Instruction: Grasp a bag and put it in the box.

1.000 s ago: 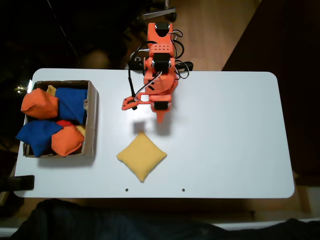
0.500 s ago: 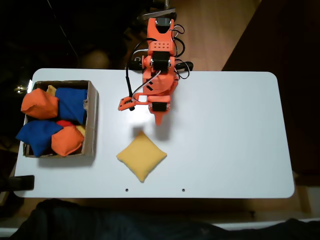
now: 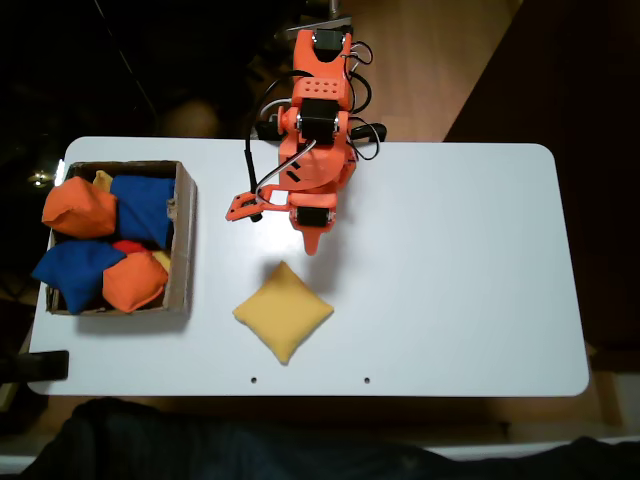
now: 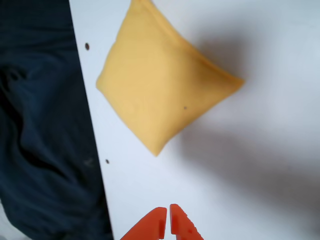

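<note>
— Claw point(image 3: 311, 243) first: how does it sit?

— Closed, with nothing in it. In the wrist view point(image 4: 167, 220) the two orange tips meet with only a hairline between them, above bare desk. In the fixed view it hangs over the middle of the desk, pointing toward the near edge.

— And the desk point(image 3: 460, 270) itself?

— White, with rounded corners. The orange arm point(image 3: 315, 130) reaches in over the middle of the far edge.

— The box point(image 3: 183, 240)?

— Brown cardboard, at the left end of the desk in the fixed view. Blue bean bags point(image 3: 145, 205) and orange bean bags point(image 3: 78, 212) are heaped in it, some bulging over the walls.

— Where is the bag point(image 3: 283, 311)?

— Flat on the desk toward the near edge, yellow, turned like a diamond, just right of the box and apart from it. The claw is near its far corner without touching. In the wrist view the bag point(image 4: 162, 85) lies beside the desk edge point(image 4: 95, 150).
</note>
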Robot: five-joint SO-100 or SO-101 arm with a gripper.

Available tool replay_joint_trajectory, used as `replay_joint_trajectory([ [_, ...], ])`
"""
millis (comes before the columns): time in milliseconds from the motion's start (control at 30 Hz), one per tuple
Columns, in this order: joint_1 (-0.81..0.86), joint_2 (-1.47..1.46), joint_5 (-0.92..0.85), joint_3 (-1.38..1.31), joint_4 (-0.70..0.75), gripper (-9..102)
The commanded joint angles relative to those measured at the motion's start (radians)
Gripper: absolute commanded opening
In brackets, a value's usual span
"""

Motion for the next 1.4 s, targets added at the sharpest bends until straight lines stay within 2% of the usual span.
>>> replay_joint_trajectory([
  [0, 0.011, -0.032, 0.009, -0.095, 0.018, 0],
  [1367, 0.118, -0.517, 0.011, -0.586, 0.107, 0],
])
